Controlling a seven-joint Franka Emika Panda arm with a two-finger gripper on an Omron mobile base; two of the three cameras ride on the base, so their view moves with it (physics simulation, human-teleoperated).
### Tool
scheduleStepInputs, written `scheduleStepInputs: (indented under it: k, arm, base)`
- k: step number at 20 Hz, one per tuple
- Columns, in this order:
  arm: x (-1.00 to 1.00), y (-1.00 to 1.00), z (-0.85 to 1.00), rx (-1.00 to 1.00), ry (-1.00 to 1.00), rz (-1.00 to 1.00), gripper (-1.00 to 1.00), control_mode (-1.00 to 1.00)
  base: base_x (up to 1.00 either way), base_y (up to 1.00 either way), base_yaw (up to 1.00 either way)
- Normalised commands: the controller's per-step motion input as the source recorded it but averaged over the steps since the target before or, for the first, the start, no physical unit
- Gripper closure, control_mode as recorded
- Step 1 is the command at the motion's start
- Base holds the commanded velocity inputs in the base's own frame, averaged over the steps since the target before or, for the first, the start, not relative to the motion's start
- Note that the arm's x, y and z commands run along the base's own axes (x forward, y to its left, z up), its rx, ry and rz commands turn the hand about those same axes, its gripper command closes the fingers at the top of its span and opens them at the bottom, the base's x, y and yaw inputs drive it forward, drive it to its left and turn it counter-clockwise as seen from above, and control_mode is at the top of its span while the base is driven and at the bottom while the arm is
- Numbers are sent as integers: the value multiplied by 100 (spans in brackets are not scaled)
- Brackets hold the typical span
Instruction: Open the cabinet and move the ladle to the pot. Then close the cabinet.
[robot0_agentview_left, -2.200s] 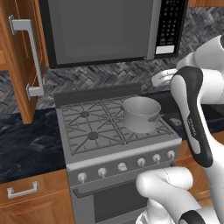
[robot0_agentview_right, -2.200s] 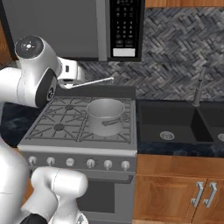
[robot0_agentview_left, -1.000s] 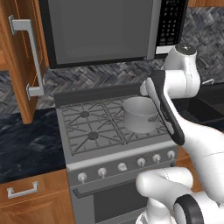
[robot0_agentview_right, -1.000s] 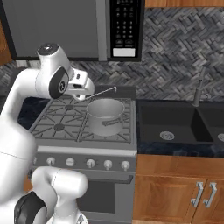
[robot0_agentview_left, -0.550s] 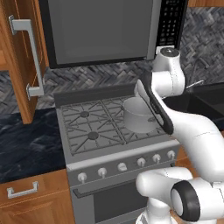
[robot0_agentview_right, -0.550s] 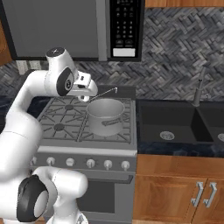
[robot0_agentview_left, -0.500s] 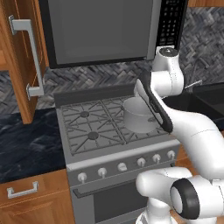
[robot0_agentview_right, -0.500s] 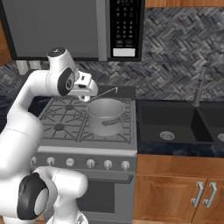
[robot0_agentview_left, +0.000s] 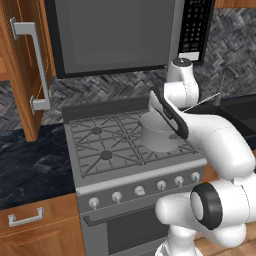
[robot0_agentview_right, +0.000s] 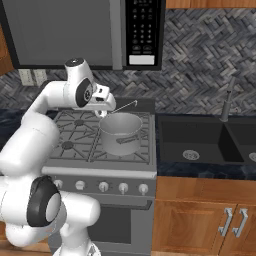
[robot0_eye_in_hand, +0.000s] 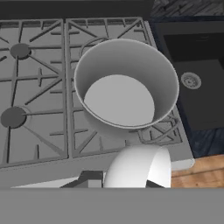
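- I am reading the cabinet (robot0_agentview_left: 22, 65) door as standing open, well to the left of the pot (robot0_agentview_left: 159, 131), its silver handle (robot0_agentview_left: 31, 65) facing me; closing it is not yet done.
- I am carrying the ladle (robot0_agentview_right: 126, 105) to the pot: the gripper (robot0_agentview_right: 104, 103) is hanging just above the pot's left rim in the right base view, jaws shut on the ladle's bowl end, the thin shaft angling up and right over the pot's back rim.
- In the hand view I am looking straight down into the pot's bare interior, so the drop is not yet made.
- Next move, I judge: lower over the pot, release, then swing back left to the cabinet door.
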Motion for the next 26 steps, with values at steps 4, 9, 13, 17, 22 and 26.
scheduleStepInputs:
  k: [4,9,13,17,22,26]
  arm:
    - [36,-1,-44,-2,0,0,100,-100]
    - [41,-1,-39,-1,0,0,100,-100]
    - [43,-7,-34,0,1,0,100,-100]
    - [45,-10,-26,0,3,0,100,-100]
    - [37,-10,-25,0,2,0,100,-100]
    - [24,-3,-25,0,0,0,100,-100]
  base:
    - [0,0,0]
    - [0,0,0]
    - [0,0,0]
    - [0,0,0]
    - [0,0,0]
    - [0,0,0]
